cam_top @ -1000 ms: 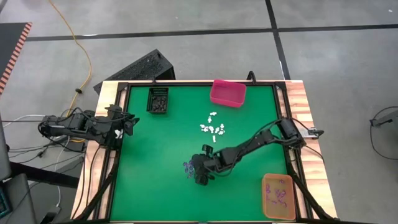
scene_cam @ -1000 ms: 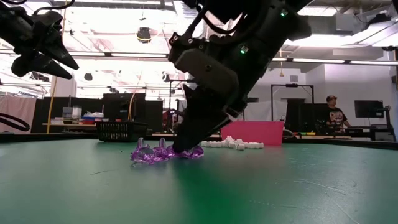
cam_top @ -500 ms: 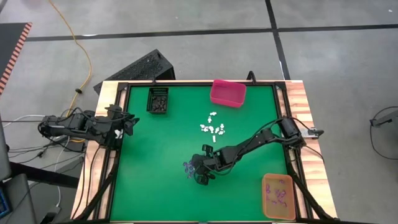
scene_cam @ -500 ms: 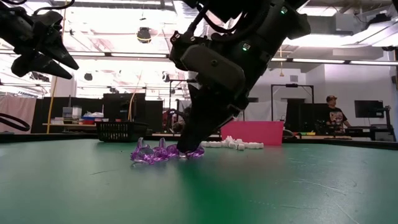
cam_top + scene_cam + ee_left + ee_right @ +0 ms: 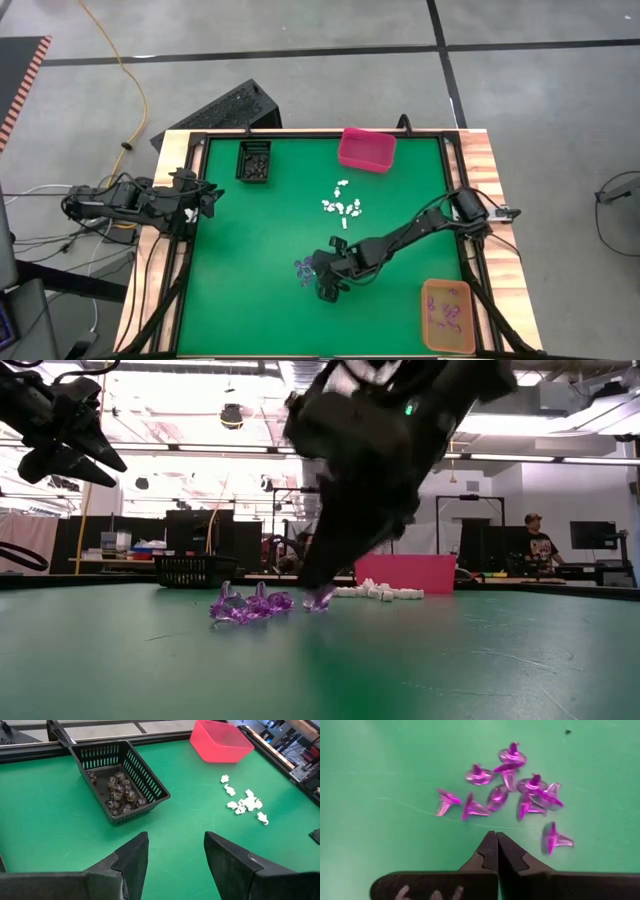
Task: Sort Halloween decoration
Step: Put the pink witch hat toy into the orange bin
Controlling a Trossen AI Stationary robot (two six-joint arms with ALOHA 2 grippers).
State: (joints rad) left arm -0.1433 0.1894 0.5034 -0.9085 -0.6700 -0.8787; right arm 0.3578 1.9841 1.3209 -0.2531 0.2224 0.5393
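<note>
Right wrist view first: right gripper [image 5: 496, 845] with fingertips pressed together, nothing visible between them, just short of the purple trinkets [image 5: 512, 790] scattered on the green table [image 5: 380, 760]; one stray purple piece [image 5: 554, 839] lying just beside the fingertips, apart from the cluster; likely a missed pinch, judged from the empty closure. Seen from above, same gripper [image 5: 325, 283] low over the purple cluster [image 5: 303, 268] near the table's middle; white trinkets [image 5: 342, 207] grouped farther back, near the pink bin [image 5: 366, 148]; black pieces already in the black bin [image 5: 120, 785]; some purple ones in the orange bin [image 5: 447, 316] at the right front corner. Left gripper [image 5: 175, 855] waiting at the left edge, fingers spread apart, holding nothing. Best done by reopening, centring over a single piece such as the stray, straddling its stem, lowering until almost touching the felt, then closing slowly; better to avoid the tangled middle, where neighbours could get flicked away.
</note>
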